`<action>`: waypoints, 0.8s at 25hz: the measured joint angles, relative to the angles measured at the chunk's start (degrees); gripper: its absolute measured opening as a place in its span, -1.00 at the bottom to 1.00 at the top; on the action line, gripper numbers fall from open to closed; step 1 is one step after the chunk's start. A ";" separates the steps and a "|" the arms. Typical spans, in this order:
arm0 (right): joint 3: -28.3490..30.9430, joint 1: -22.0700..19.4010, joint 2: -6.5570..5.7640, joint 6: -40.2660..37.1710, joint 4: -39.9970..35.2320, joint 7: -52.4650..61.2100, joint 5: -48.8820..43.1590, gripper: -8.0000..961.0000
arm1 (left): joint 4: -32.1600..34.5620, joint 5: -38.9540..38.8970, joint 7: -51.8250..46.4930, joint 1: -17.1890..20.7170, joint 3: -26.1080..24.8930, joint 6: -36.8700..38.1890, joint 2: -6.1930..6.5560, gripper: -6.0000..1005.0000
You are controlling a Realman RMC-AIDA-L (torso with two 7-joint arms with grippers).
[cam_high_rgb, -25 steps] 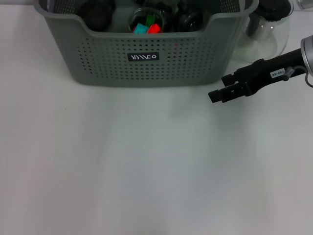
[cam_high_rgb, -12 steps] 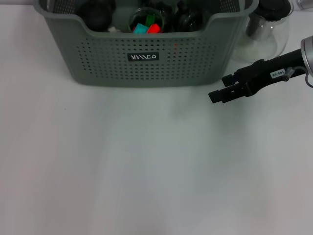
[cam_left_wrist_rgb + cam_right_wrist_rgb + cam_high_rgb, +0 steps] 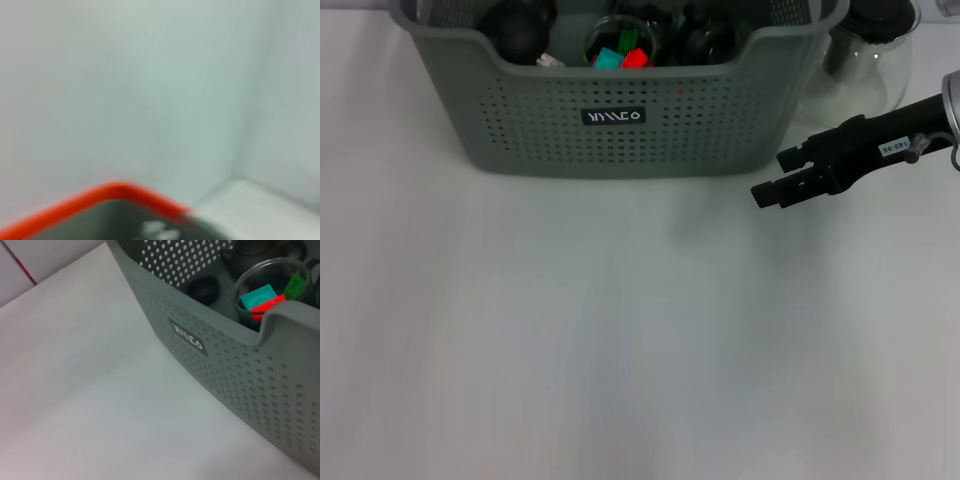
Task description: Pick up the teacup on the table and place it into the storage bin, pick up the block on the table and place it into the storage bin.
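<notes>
The storage bin point(image 3: 620, 95) sat at the table's point(image 3: 570, 350) far edge, long axis crosswise, label toward the robot. Inside, a glass cup point(image 3: 620, 45) held coloured blocks point(image 3: 622, 58), so both placements looked done. The right gripper point(image 3: 775, 180), seemingly empty with fingers parted, stayed still, slightly rightward of the bin.

— What can't you make out?
— My left gripper: out of sight. Its wrist camera gives only blur, with an orange-edged shape point(image 3: 100, 200) I can't name.
— The bin point(image 3: 620, 120)?
— Its far side is cropped; dark items point(image 3: 520, 25) inside stay unidentifiable. The carafe point(image 3: 865, 60) is cut off too.
</notes>
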 joint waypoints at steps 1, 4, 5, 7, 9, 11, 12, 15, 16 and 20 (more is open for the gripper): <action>0.03 0.06 0.01 -0.11 -0.01 -0.27 0.02 0.76 | 0.51 -4.43 2.48 1.93 -0.55 3.31 -0.19 0.74; 0.12 0.08 0.18 -0.56 0.06 -1.37 0.06 0.77 | -2.04 -13.05 8.57 6.04 -3.68 13.59 -0.96 0.74; 0.17 0.05 0.28 -0.78 0.18 -1.81 0.12 0.77 | -4.22 -14.71 10.36 6.95 -4.61 16.60 -1.17 0.74; 0.31 -0.22 0.43 -1.24 0.35 -2.98 0.70 0.78 | -11.03 -15.70 13.93 8.14 -5.67 20.54 -1.15 0.74; 0.33 -0.72 0.67 -1.98 0.53 -4.78 1.90 0.79 | -20.78 -15.40 19.25 8.60 -6.96 22.32 -0.69 0.74; 0.30 -1.16 1.04 -2.70 0.88 -7.15 3.09 0.80 | -29.99 -14.11 24.60 7.95 -8.96 22.37 -0.03 0.74; 0.31 -1.30 1.21 -2.87 1.03 -8.20 3.54 0.80 | -34.64 -13.18 27.43 7.32 -10.19 22.05 0.42 0.74; 0.40 -1.73 2.15 -2.98 1.69 -10.74 4.02 0.81 | -44.11 -10.83 33.56 5.99 -12.97 21.17 1.51 0.75; 0.42 -1.95 2.68 -2.56 1.84 -11.19 4.09 0.82 | -46.06 -10.13 35.14 5.86 -13.43 20.67 1.71 0.75; 0.43 -2.47 3.23 -2.56 1.90 -11.37 4.50 0.83 | -48.37 -8.05 36.79 6.12 -13.69 18.42 1.54 0.75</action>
